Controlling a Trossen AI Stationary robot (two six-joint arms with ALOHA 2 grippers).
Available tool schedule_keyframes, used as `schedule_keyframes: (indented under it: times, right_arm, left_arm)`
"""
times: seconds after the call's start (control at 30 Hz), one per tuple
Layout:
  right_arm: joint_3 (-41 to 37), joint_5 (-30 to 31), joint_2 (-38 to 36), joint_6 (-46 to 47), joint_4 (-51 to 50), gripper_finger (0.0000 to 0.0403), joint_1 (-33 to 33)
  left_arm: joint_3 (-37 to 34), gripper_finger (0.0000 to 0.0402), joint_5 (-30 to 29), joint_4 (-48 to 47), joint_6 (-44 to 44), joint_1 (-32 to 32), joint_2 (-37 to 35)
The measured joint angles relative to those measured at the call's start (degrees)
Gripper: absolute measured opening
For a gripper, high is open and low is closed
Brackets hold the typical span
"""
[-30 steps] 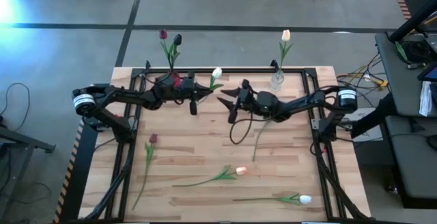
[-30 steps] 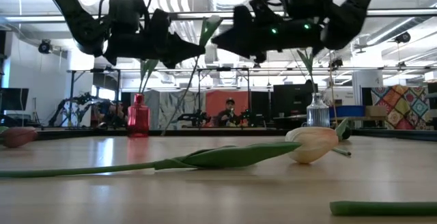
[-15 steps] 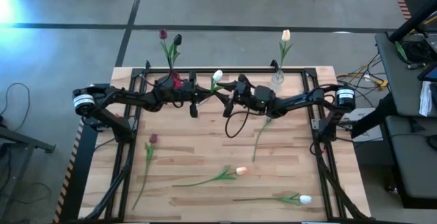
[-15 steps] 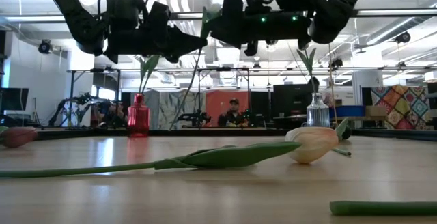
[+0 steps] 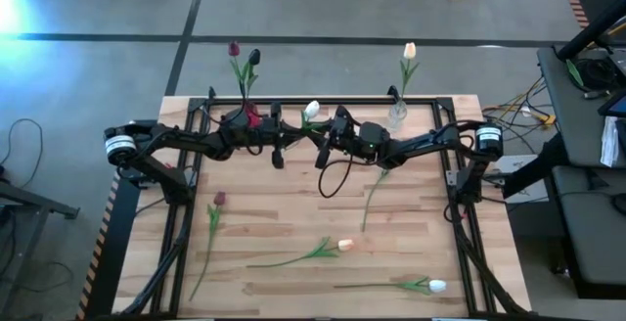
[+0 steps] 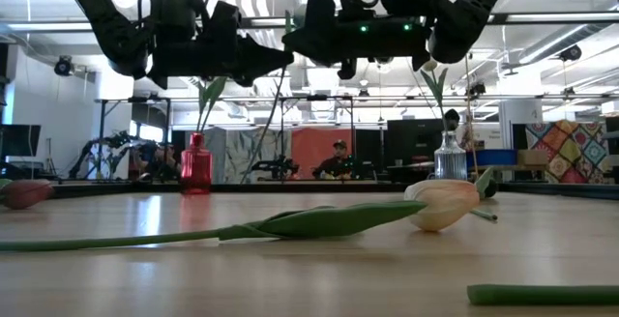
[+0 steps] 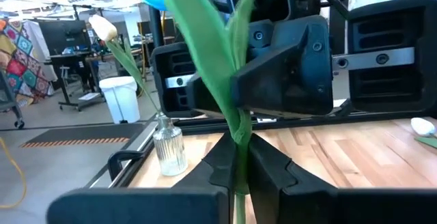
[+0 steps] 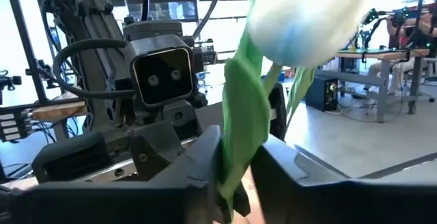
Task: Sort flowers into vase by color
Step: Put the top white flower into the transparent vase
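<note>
So, mid-handoff | both left gripper [image 5: 290, 130] and right gripper [image 5: 328, 133] pinching white tulip [image 5: 311, 110] above bench [image 5: 293, 213] | red vase [image 5: 252, 116] holding two, clear vase [image 5: 396, 115] one | four flowers [image 5: 323, 251] lying unsorted

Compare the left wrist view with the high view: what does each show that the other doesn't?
Left wrist only: the left gripper shut on the white tulip's stem, the right gripper's jaws right behind it.

High only: four tulips lying on the table, the red vase with dark tulips.

Both: the clear vase holding a cream tulip.
</note>
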Motion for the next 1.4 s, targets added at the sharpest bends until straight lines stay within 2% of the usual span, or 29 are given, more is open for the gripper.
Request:
schedule_keyframes:
  times: [0.13,0.3,0.57,0.77,0.97,1.13,1.4]
  right_arm:
    - [0.0,-0.26,-0.19,-1.9,0.02,0.0019,0.02]
    - [-0.07,-0.02,-1.82,-5.05,-1.56,0.0015,-0.16]
    - [-1.02,1.91,-10.47,-8.17,-12.08,0.0013,-1.53]
    - [-3.42,8.21,-22.18,-9.76,-27.33,0.0013,-2.36]
    - [-4.37,21.46,-37.19,-8.17,-44.7,0.0013,-2.27]
    - [-4.39,29.15,-49.09,-3.35,-55.55,0.0013,-2.41]
    - [-4.39,31.54,-60.66,0.61,-64.36,0.0013,-5.77]
  left_arm:
    - [-0.02,0.0033,-0.76,0.18,-0.66,0.03,0.0]
    - [-0.15,0.0072,-2.14,0.46,-1.05,0.03,0.0]
    - [-0.39,0.0146,-3.85,-0.02,0.56,-0.04,0.68]
    - [-0.39,0.0182,-4.68,0.39,3.7,-0.02,1.8]
    - [-0.42,0.0187,-4.42,2.64,5.64,-0.02,2.32]
    - [-0.42,0.0187,-4.39,4.73,6.44,0.05,2.32]
    - [-0.42,0.0187,-4.37,4.91,3.36,0.05,2.29]
